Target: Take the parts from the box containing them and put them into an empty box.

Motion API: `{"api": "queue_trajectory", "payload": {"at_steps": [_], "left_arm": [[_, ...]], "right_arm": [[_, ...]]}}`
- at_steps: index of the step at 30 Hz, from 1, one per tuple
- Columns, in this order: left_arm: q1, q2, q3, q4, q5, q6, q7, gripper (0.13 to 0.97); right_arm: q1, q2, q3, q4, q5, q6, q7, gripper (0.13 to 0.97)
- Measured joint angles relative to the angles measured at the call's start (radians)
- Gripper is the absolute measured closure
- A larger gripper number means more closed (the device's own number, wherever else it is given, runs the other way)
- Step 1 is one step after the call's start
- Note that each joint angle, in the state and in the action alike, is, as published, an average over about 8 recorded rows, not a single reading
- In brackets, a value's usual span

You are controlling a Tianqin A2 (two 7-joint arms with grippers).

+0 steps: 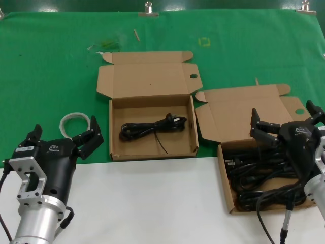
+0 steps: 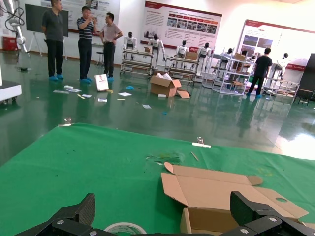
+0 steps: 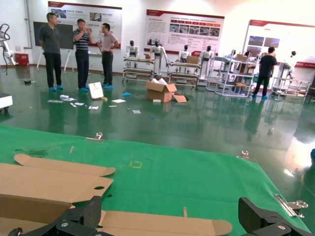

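The table [image 1: 152, 203] carries a green cloth [image 1: 51, 76] at the back and a bare white surface at the front. Two open cardboard mailer boxes sit on it. The box containing the parts [image 1: 227, 183] lies to the robot's right, its lid skewed, packed with black power cords [image 1: 259, 183]. The squarely aligned box [image 1: 116, 132] sits at centre, lid folded back, with one coiled black cord [image 1: 152, 127] already lying in its tray. The right tool [image 1: 282, 119] hangs over the far end of the full box, its fingers spread wide and holding nothing. The left tool [image 1: 65, 133] hovers near the front left edge of the cloth, fingers likewise spread, just in front of a whitish translucent tube ring [image 1: 73, 122].
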Motion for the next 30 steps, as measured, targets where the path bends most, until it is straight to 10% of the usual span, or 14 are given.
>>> {"api": "queue_trajectory", "payload": {"at_steps": [30], "left_arm": [[0.0, 0.0, 0.0, 0.0, 0.0, 0.0, 0.0, 0.132]], "right_arm": [[0.0, 0.0, 0.0, 0.0, 0.0, 0.0, 0.0, 0.129]]}}
